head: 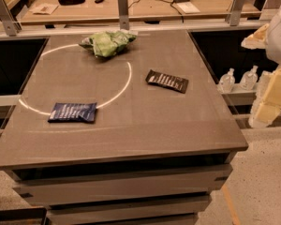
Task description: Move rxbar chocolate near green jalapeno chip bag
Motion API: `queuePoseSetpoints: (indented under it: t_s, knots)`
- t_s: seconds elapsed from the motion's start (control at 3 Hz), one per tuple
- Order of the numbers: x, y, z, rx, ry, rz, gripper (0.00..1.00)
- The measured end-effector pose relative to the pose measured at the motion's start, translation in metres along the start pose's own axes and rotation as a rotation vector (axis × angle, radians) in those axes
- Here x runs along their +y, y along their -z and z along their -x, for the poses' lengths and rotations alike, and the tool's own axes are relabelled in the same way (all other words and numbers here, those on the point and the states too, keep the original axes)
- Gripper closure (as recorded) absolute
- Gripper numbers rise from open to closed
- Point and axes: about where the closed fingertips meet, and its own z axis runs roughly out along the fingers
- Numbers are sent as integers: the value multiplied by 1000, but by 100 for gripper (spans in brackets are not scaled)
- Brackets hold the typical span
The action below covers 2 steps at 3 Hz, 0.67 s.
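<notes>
The rxbar chocolate [167, 80], a dark brown flat wrapper with white lettering, lies flat on the grey table [131, 125], right of centre. The green jalapeno chip bag [107, 43], light green and wrinkly, lies at the far middle of the table. My gripper [269, 96] shows as pale yellowish parts at the right edge of the view. It is off the table's right side, well to the right of the bar, and touches nothing.
A dark blue flat wrapper [73, 112] lies at the front left of the table. Two clear bottles [239, 79] stand on a shelf to the right. A desk [131, 3] with cables and metal posts [123, 8] stands behind the table.
</notes>
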Motion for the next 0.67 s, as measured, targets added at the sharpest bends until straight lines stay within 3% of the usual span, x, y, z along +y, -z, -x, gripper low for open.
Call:
queuePoseSetpoints:
  t_s: [0.33,0.67]
  knots:
    - [0,0,0,0,0,0,0]
    - [-3,-1,0,-88,0,-16,0]
